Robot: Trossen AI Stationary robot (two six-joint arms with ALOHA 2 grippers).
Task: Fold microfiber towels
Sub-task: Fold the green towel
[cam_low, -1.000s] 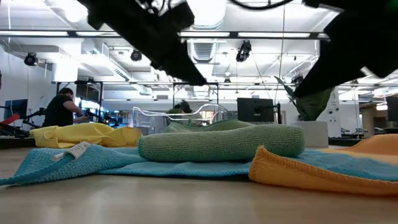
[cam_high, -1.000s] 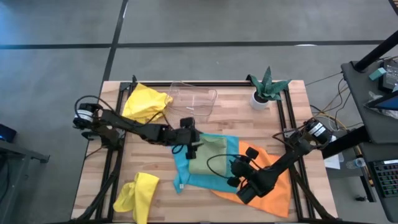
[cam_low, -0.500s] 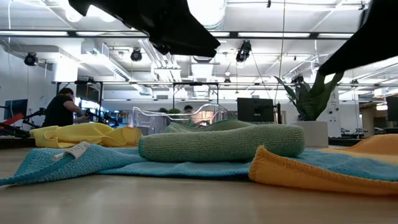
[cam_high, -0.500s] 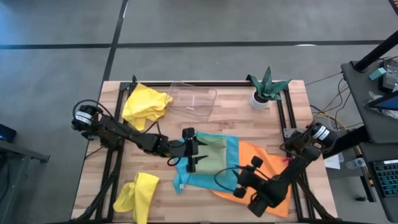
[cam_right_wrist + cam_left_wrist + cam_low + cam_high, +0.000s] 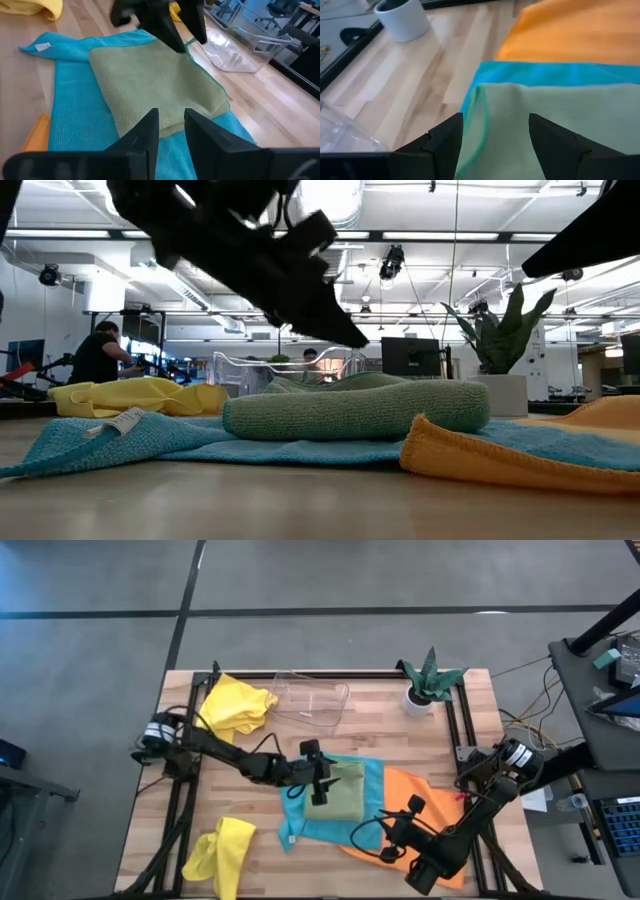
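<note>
You are mid-fold on the sage green towel (image 5: 336,790), which lies doubled over on top of the turquoise blue towel (image 5: 300,825) at the middle of the table (image 5: 470,715). The orange towel (image 5: 440,800) spreads just to the right of the pair, its left part tucked under the blue one's edge.

Your left gripper (image 5: 318,778) hangs over the green towel's left edge, reaching in from the left. In the left wrist view its fingers (image 5: 445,145) stand spread, with the cloth's hemmed edge showing between them and nothing pinched. Your right gripper (image 5: 410,808) sits over the orange towel, to the right of and nearer than the green one. Its fingers (image 5: 150,132) are close together with a narrow gap, and they hold nothing.

Of the 5 towels, 1 is folded once; the 2 yellow ones wait, 1 bunched at the far left corner (image 5: 235,705) and 1 crumpled at the near left (image 5: 220,852), well apart from the work.

The next move looks like a grasp on the green towel's left edge. Lower the left gripper until its spread fingers straddle only the green layers, then close. The blue cloth lies directly beneath, so catching it too is the risk.
</note>
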